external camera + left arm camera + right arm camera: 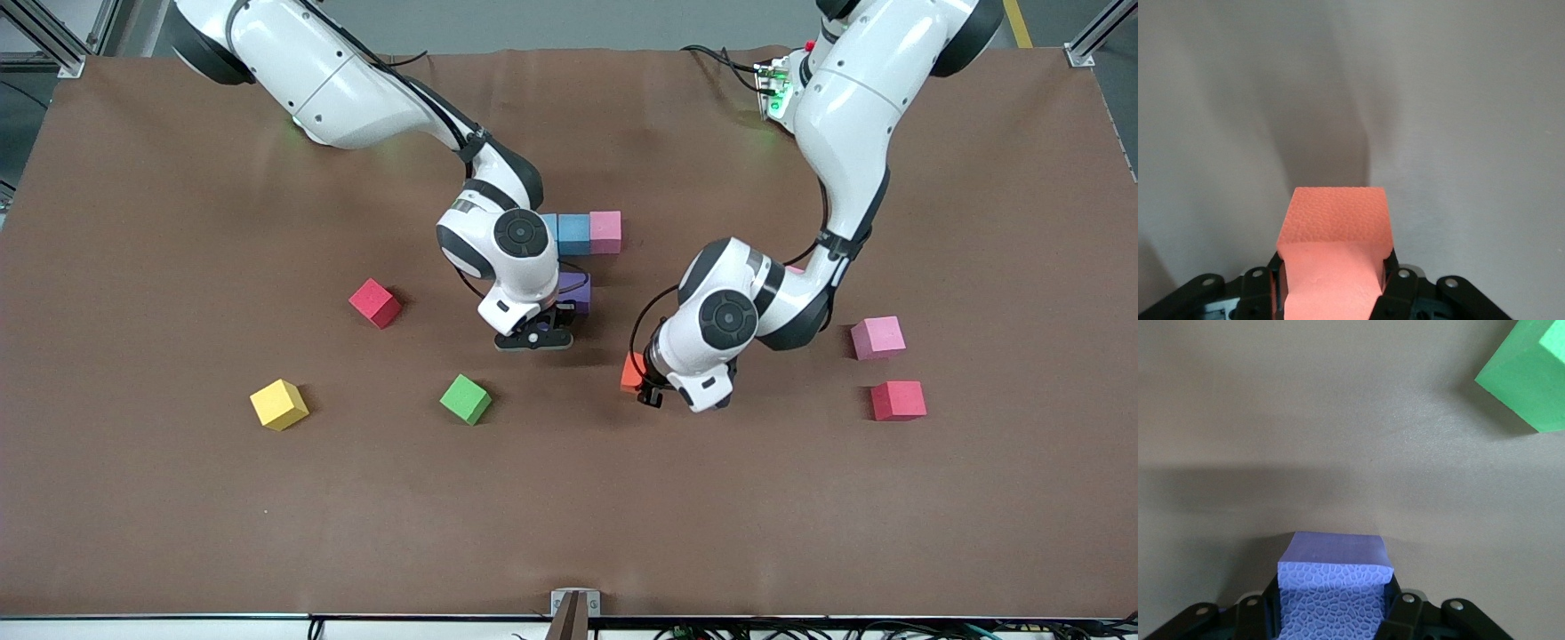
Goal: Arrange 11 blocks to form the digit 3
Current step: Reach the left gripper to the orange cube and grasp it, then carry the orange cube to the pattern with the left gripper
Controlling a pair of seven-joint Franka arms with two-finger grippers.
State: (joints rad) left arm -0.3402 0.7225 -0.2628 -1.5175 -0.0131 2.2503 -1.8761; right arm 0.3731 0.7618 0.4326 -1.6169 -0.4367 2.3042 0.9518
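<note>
Squarely clamped: pebbled orange foam cube [1335, 257]

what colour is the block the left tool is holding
Orange block, seen best in the left wrist view.

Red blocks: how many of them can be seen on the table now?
2. One red block lies toward the right arm's end, farther from the front camera than the green block. The other red block lies toward the left arm's end, just nearer than a pink block. The arms may hide more.
</note>
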